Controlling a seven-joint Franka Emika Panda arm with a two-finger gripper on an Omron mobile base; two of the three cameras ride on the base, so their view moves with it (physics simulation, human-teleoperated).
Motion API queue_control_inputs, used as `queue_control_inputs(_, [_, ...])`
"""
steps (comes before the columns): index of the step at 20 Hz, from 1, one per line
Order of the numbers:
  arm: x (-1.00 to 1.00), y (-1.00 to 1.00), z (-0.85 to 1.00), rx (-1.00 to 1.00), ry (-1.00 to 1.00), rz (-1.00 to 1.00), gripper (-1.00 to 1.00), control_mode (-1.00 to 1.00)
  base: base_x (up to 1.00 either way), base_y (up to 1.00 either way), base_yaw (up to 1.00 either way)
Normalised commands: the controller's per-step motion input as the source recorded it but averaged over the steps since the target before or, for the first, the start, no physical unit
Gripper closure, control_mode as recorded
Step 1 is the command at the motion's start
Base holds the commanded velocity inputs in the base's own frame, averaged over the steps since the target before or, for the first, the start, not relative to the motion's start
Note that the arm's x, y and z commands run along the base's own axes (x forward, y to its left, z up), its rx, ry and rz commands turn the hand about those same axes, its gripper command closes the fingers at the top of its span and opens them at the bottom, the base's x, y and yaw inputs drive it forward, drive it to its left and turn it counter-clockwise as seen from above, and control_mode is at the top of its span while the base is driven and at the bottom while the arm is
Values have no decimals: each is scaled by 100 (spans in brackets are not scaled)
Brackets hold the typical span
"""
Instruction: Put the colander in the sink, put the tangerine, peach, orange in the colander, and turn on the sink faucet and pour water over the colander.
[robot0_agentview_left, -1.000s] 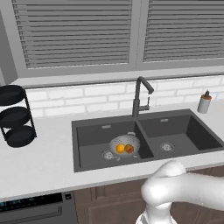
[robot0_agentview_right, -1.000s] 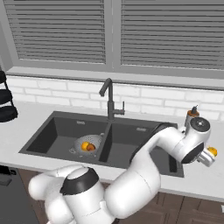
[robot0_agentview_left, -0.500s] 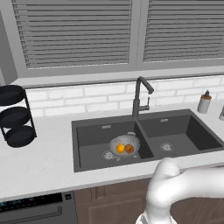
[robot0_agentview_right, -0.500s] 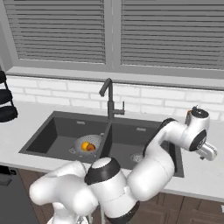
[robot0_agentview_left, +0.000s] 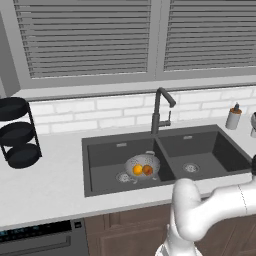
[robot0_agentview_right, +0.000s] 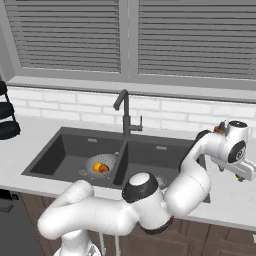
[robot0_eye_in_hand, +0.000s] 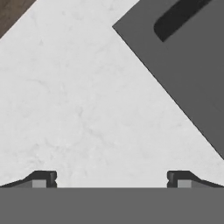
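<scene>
- While the colander (robot0_agentview_left: 142, 166) sits in the left basin of the sink (robot0_agentview_left: 100, 150), two fruits lie inside it — an orange-yellow one (robot0_agentview_left: 137, 169) and a redder one (robot0_agentview_left: 148, 170) just beside it, touching or nearly so.
- From the right base view the same colander (robot0_agentview_right: 101, 164) stands near the divider between the two basins, upright on its foot, with the fruit visible in its bowl.
- Which of the task's fruits these two are cannot be told at this size.
- The sink faucet (robot0_agentview_left: 159, 111) rises behind the divider, its hooked spout pointing toward the right basin side in the left base view; no blue stream shows under it.
- The gripper (robot0_eye_in_hand: 112, 179) hangs over the white countertop (robot0_eye_in_hand: 78, 109) with its jaws spread wide and nothing between the fingertips (robot0_eye_in_hand: 43, 178).
- Ahead of the gripper in the hand view, a dark grey slab with a black slot (robot0_eye_in_hand: 183, 52) cuts across the upper right corner; what it is cannot be told.
- In the right base view the gripper (robot0_agentview_right: 242, 171) is held out over the counter to the right of the sink, well apart from the colander.
- A small beige soap bottle (robot0_agentview_left: 233, 117) stands on the counter at the back right of the sink.
- A black three-tier round rack (robot0_agentview_left: 17, 132) stands on the counter far to the left — well apart from the sink.
</scene>
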Motion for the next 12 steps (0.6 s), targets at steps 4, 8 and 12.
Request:
queue_control_inputs(4, [24, -55, -40, 6, 0, -3, -100, -100, 0, 0, 0])
queue_control_inputs(8, [34, -30, -40, 1, 0, -1, -100, -100, 0, 0, 0])
queue_control_inputs(12, [44, -22, -29, 0, -12, 1, -100, -100, 0, 0, 0])
